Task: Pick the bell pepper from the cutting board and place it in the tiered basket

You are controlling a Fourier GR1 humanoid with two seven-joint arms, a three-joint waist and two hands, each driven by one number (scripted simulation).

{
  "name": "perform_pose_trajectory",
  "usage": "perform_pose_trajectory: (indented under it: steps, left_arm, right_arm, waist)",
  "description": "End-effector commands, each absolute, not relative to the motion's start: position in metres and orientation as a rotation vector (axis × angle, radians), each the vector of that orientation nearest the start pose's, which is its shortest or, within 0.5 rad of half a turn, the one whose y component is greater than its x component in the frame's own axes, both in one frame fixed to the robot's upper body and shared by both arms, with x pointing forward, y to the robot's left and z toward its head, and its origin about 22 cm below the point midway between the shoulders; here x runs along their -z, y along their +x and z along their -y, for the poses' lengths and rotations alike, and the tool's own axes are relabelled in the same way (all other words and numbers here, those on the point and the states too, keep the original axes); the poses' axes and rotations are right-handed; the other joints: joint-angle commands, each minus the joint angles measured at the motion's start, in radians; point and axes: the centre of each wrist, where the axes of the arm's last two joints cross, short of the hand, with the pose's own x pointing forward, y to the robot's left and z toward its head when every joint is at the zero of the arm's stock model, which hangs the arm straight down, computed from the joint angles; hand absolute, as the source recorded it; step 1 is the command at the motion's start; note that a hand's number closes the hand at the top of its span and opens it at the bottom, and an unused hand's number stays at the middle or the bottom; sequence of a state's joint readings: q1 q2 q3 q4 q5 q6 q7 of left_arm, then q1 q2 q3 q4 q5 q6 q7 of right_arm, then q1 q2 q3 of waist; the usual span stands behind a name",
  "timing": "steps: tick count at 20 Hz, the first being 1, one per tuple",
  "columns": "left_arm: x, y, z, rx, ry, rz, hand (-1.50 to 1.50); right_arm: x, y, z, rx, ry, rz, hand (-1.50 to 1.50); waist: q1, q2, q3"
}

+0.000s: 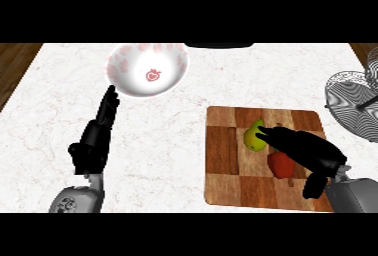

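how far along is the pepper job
Done: nothing yet; the bell pepper lies on the cutting board. In hand: the right robot hand is above it, fingers not curled round it. Left: grasping, lifting and placing it in the tiered basket at the right edge. The left robot hand rests open at left.

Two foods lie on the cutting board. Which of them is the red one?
The red bell pepper, nearer the robot on the cutting board, partly under the right hand. The other, a yellow-green fruit, lies farther up the board.
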State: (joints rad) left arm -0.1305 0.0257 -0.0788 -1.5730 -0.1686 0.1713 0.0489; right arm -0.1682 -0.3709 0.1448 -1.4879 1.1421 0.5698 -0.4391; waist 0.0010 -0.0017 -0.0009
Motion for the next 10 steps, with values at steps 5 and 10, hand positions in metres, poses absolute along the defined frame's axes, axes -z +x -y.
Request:
perform_pose_trajectory:
  steps: [5, 10]
  left_arm:
    - [-0.025, 0.284, -0.2, 0.109, 0.187, 1.668, 0.0]
    - [-0.018, 0.273, -0.199, 0.112, 0.173, 1.659, 0.0]
  right_arm:
    - [-0.033, 0.299, 0.276, -1.674, -0.428, 1.322, 1.5]
    - [-0.012, 0.278, 0.259, -1.756, -0.543, 1.475, 1.5]
  waist:
    - [0.0, 0.003, 0.001]
    - [0.0, 0.002, 0.001]
